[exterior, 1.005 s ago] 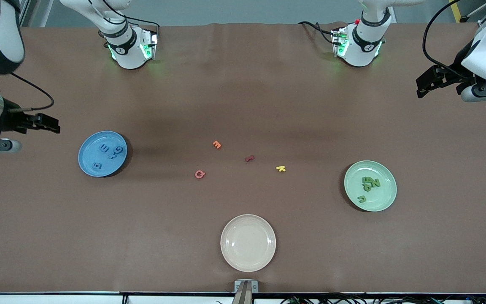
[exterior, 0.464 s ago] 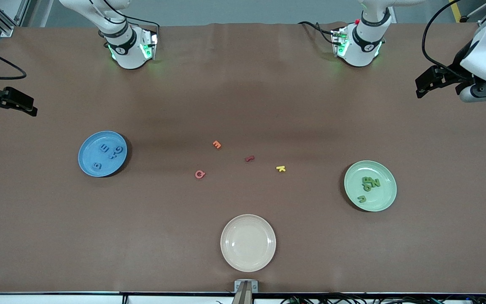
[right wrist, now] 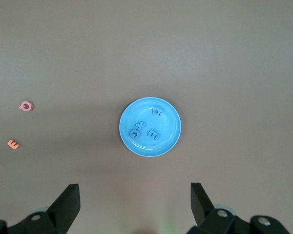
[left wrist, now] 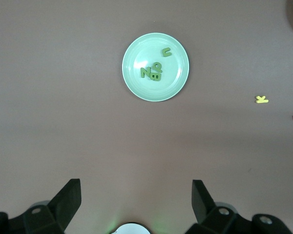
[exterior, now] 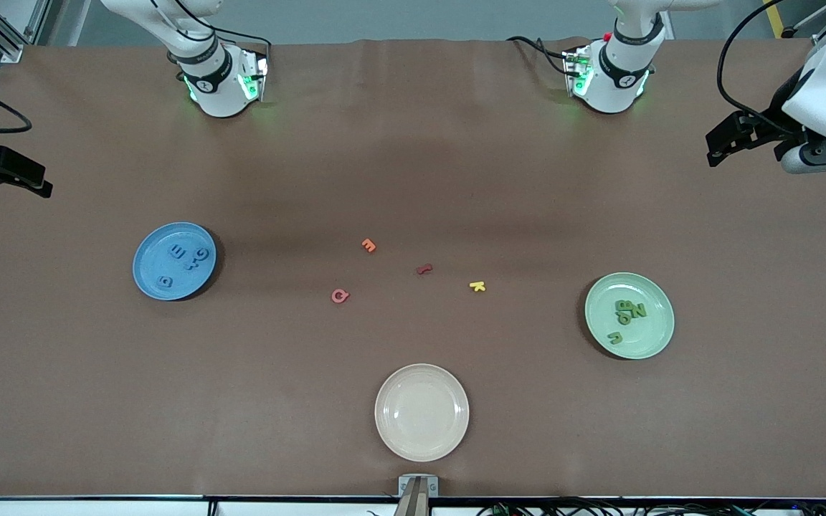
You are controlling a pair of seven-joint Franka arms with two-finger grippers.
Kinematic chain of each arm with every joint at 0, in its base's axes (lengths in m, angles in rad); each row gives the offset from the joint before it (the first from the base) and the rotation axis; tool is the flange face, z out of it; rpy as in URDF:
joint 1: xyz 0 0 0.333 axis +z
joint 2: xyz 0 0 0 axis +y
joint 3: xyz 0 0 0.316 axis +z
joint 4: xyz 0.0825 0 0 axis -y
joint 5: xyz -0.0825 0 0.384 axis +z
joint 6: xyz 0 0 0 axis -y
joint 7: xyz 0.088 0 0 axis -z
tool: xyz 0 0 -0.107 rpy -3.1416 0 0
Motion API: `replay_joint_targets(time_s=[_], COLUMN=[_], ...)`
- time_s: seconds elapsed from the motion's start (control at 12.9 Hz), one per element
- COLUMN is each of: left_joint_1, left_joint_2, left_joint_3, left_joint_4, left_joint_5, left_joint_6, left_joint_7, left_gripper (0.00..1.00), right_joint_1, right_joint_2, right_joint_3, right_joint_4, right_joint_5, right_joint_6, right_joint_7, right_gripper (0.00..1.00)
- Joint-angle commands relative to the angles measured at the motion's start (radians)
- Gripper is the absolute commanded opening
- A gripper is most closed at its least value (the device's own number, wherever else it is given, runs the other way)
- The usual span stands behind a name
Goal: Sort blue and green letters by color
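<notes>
The four blue letters (exterior: 189,256) lie on the blue plate (exterior: 148,269) toward the right arm's end of the table. They also show in the right wrist view (right wrist: 147,129) on that plate (right wrist: 168,139). The four green letters (exterior: 628,313) lie on the green plate (exterior: 653,337) toward the left arm's end, also in the left wrist view (left wrist: 154,72) on that plate (left wrist: 176,83). My right gripper (exterior: 4,175) (right wrist: 135,197) is open and empty, high at the table's edge. My left gripper (exterior: 725,143) (left wrist: 136,195) is open and empty, high at the other end.
An empty cream plate (exterior: 421,412) sits near the front camera's edge. An orange letter (exterior: 368,246), a dark red letter (exterior: 424,269), a pink letter (exterior: 340,295) and a yellow K (exterior: 477,287) lie loose mid-table.
My right arm has drawn back from beside the blue plate toward the table's edge at its own end. My left arm has barely moved. The letters and plates have not moved.
</notes>
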Motion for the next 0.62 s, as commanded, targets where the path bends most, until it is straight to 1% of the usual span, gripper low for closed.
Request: replay_joint_targets(time_s=[0.0,0.15,0.23,0.31,0.46,0.54], left_joint_1=[0.007,0.004,0.002,0.002,0.001,-0.001], left_joint_2=[-0.007,-0.004,-0.001,0.001,0.001,-0.001], left_joint_3=[-0.005,-0.005,-0.005,-0.005,-0.006,-0.008], left_joint_4=[0.015,0.036,0.042,0.053,0.059,0.068], left_joint_5=[-0.016,-0.015,-0.016,-0.016,-0.016,-0.018], left_joint_6=[-0.004,-0.004,-0.007,-0.011,-0.019,-0.03], left_joint_7=[0.018,0.018,0.018,0.017,0.015,0.015], left_gripper=[1.0,1.0,1.0,1.0,1.0,1.0], right_joint_1=[-0.003,0.02,0.024,0.02,0.02,0.018], right_joint_2=[0.014,-0.006,-0.026,-0.052,-0.122,-0.132], right_joint_3=[0.01,0.006,0.004,0.003,0.0,-0.001], right_joint_4=[0.031,0.022,-0.004,-0.037,-0.14,-0.153], right_joint_5=[0.014,0.011,0.009,0.009,0.011,0.011], right_joint_6=[-0.034,-0.047,-0.039,-0.019,0.059,0.073], right_joint_7=[0.005,0.005,0.008,0.008,0.008,0.011], right_gripper=[1.0,1.0,1.0,1.0,1.0,1.0])
